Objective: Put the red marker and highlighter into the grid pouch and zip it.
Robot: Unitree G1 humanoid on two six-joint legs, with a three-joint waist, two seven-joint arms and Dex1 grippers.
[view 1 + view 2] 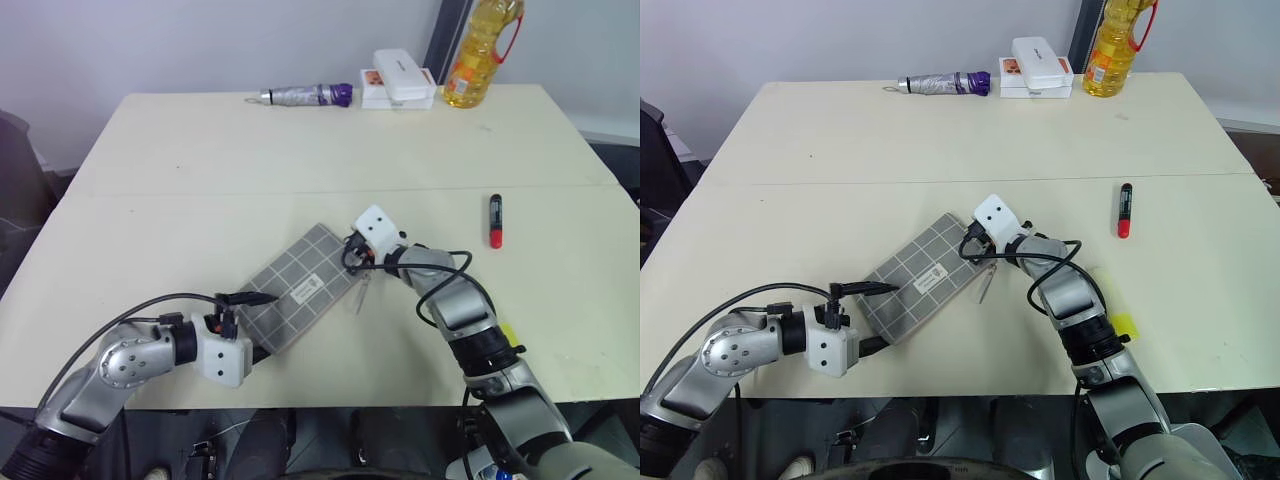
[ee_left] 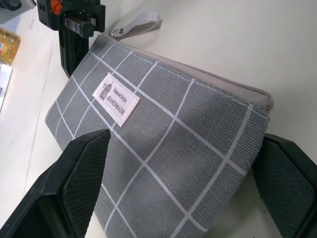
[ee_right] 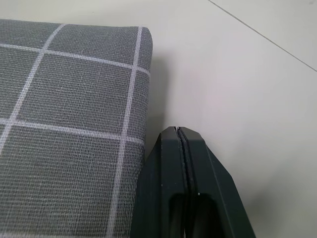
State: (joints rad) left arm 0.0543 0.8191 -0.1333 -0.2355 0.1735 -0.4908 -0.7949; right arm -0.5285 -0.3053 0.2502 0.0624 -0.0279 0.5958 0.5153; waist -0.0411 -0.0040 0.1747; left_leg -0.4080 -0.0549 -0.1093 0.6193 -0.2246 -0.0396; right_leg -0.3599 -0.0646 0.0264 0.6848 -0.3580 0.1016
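The grid pouch (image 1: 300,285) lies flat and slanted at the table's middle front, white label up. My left gripper (image 1: 262,322) is open, with one finger (image 2: 74,183) on each side of the pouch's near end. My right gripper (image 3: 179,148) is shut with nothing in it, its tips on the table right beside the pouch's far corner. The pale zipper pull (image 1: 362,293) lies on the table near that gripper. Farther right lies the red marker (image 1: 495,220), by itself. The yellow highlighter (image 1: 1120,322) peeks out from behind my right forearm.
Along the table's far edge stand a silver-and-purple tube (image 1: 305,96), stacked white boxes (image 1: 398,78) and a bottle of yellow oil (image 1: 483,50). The table's front edge runs just under my left arm.
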